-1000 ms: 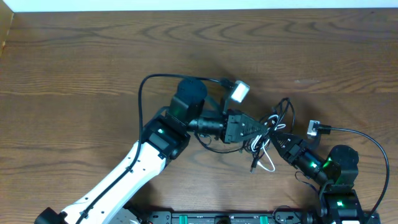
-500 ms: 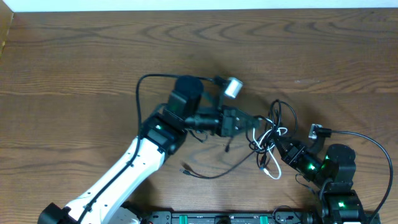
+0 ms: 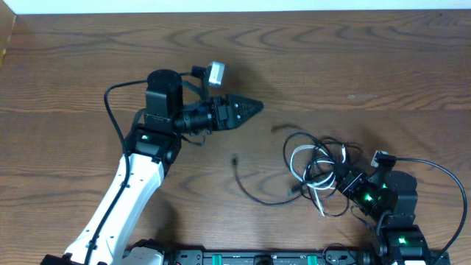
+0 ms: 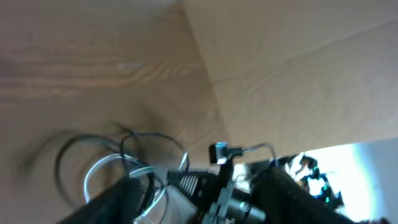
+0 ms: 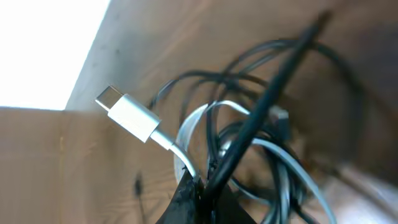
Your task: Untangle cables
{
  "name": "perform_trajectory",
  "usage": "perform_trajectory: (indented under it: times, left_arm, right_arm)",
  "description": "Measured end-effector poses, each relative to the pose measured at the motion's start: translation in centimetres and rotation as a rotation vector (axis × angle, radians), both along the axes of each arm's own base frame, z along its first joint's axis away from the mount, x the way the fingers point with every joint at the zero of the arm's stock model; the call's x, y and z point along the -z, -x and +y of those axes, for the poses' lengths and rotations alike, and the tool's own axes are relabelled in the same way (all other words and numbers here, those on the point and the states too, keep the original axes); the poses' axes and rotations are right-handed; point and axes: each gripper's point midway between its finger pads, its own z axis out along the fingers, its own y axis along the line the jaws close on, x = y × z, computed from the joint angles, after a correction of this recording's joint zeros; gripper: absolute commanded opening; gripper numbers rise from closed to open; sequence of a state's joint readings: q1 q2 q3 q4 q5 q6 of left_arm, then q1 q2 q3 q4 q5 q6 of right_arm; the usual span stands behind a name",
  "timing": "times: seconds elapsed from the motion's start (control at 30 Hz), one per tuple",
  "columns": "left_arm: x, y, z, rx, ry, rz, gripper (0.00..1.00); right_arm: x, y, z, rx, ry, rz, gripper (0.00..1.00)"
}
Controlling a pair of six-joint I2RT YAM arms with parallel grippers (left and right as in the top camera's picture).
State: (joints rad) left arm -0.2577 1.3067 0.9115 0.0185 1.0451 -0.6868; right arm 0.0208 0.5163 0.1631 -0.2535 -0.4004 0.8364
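Observation:
The cables (image 3: 316,165) lie as a tangle of black loops and one white cord (image 3: 303,163) at the right of the table. My right gripper (image 3: 346,182) is shut on the tangle's near right side. In the right wrist view its tips (image 5: 200,194) pinch a black cord (image 5: 273,99) and the white cord, whose plug (image 5: 127,115) sticks out to the upper left. One black cord (image 3: 254,190) trails left from the tangle, flat on the wood. My left gripper (image 3: 252,107) hovers open and holds nothing, up and to the left of the tangle. In the blurred left wrist view the cables (image 4: 124,158) lie ahead of the left gripper (image 4: 199,190).
The right arm's own thick cord and camera plug (image 3: 379,156) sit just right of the tangle. The left arm's cord (image 3: 110,103) loops out to its left. A pale board (image 4: 298,62) stands past the table's right side. The table's far edge (image 3: 235,10) runs along the top.
My left gripper has opened, let go of the cables and swung back to the left. The tangle has shifted right and nearer with the right gripper, and one black cord now lies loose.

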Motion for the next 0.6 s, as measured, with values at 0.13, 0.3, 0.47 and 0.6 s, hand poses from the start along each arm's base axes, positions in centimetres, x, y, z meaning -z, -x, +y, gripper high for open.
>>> perform_trajectory:
  times: [0.13,0.3,0.47,0.6]
  left_arm:
    - [2.3,1.4,0.2,0.027,-0.069,0.064,0.91]
    - [5.6,2.0,1.5,-0.028,-0.193,0.163,0.91]
    - [6.7,1.8,2.2,-0.069,-0.254,0.177,0.92]
    - [6.9,2.2,1.5,-0.049,-0.275,0.155,0.92]
  right_arm:
    - [-1.0,-0.3,0.7,-0.056,-0.001,-0.057,0.01]
    - [-3.6,-0.7,2.5,-0.195,0.011,-0.217,0.01]
    - [-8.7,-0.9,4.4,-0.336,0.010,-0.485,0.01]
    - [-12.5,0.1,5.8,-0.452,0.010,-0.681,0.01]
